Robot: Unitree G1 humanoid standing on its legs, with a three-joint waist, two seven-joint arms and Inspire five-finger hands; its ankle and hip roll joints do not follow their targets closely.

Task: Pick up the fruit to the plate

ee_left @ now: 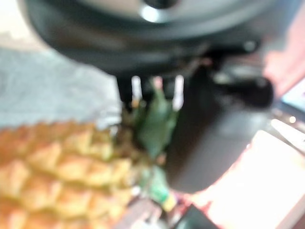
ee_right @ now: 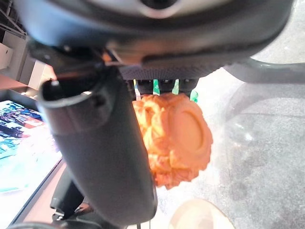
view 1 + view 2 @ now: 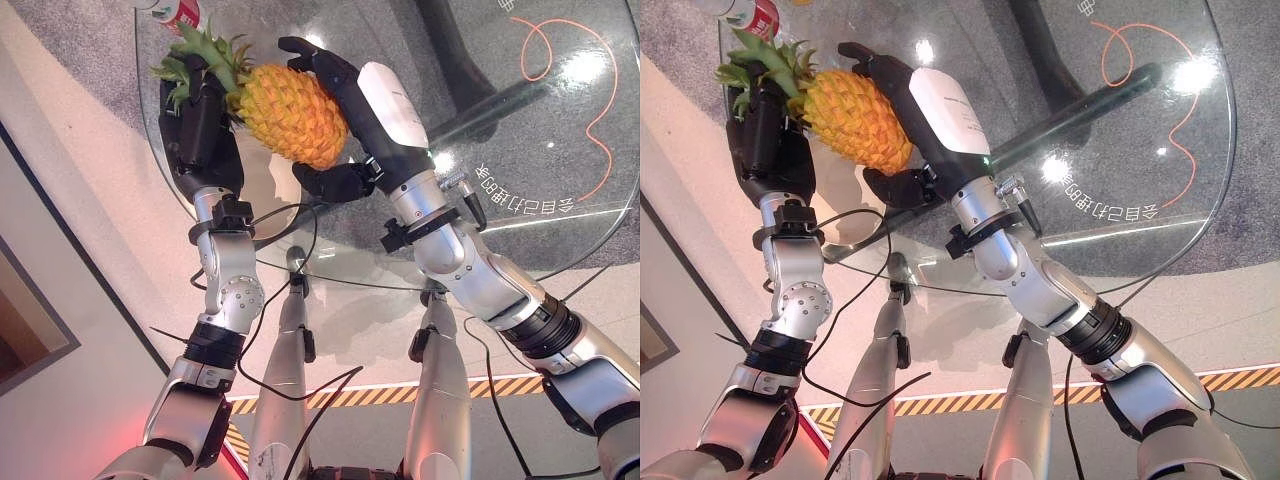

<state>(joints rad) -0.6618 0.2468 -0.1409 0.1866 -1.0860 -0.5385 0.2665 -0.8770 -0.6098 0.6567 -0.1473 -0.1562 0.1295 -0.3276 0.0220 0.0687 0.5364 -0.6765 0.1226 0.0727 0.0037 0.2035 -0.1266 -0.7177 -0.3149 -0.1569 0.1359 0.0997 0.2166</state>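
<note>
round glass table sits under my head camera, with grey carpet showing through it and a cream floor at its near edge. i have the pineapple up above the glass, carried between both hands. my right hand is wrapped round the yellow body: fingers curl over the far side, and the thumb tucks beneath the butt end. my left hand is at the leafy crown, its dark bulk behind the leaves; from the head views i cannot tell how its fingers sit. a red-and-white can peeks in at the table's far rim, just beyond the crown.

my right wrist view gives me what the head views do not: the round flat base of the fruit seen end on, pressed against the thumb, with a pale plate on the glass below it. my left wrist view shows the scaly skin and green leaves right beside the thumb, blurred.
</note>
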